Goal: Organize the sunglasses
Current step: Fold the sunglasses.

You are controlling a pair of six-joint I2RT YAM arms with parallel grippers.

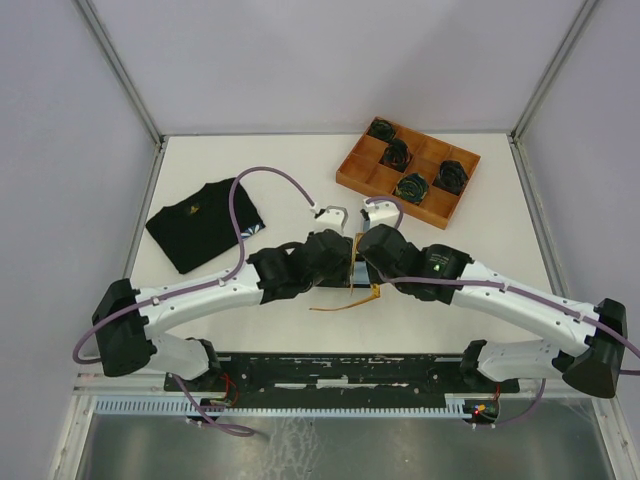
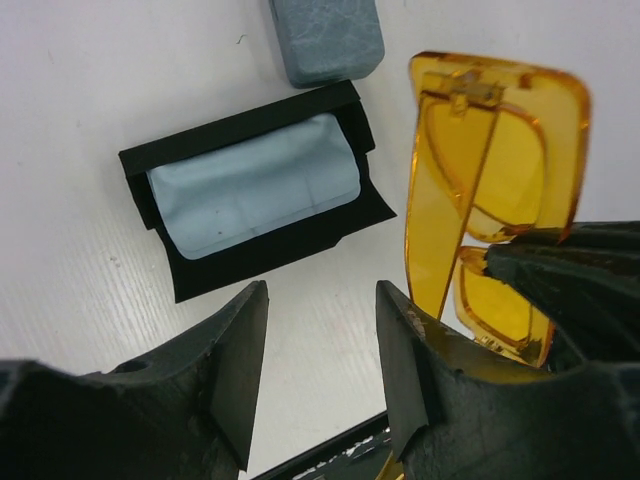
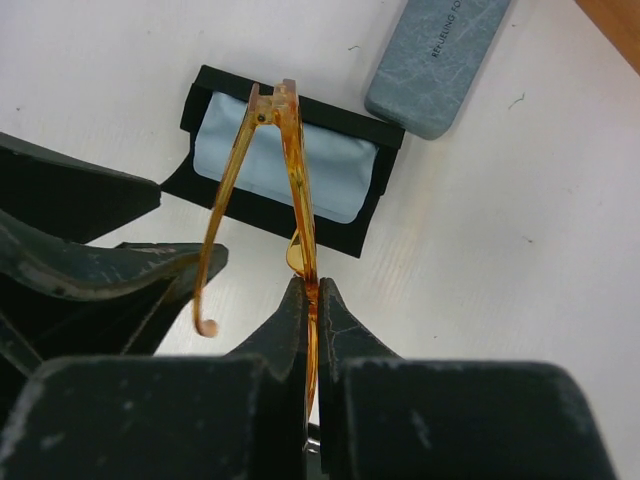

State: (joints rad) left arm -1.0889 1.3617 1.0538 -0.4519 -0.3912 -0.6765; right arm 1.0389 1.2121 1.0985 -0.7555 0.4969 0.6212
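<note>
Sunglasses (image 2: 450,200), one orange pair, clamped in right pincer (image 3: 310,290); left pincer (image 2: 320,300) gapes; grey case (image 2: 325,35), black case (image 2: 270,250), one cloth (image 2: 250,190).

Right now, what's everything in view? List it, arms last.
sunglasses: one pair, translucent orange-yellow, held in the right gripper
open case: one, black, mid-table by the grippers
cloth: one, light blue, lying in the open case
grey-blue case: one, just beyond the open case
tray: one, wooden, divided, far right of the table
rolled items: four, dark with green, in tray compartments
garment: one, black, folded, on the left
table: one, white
left gripper: open, empty
right gripper: shut on the sunglasses
</note>
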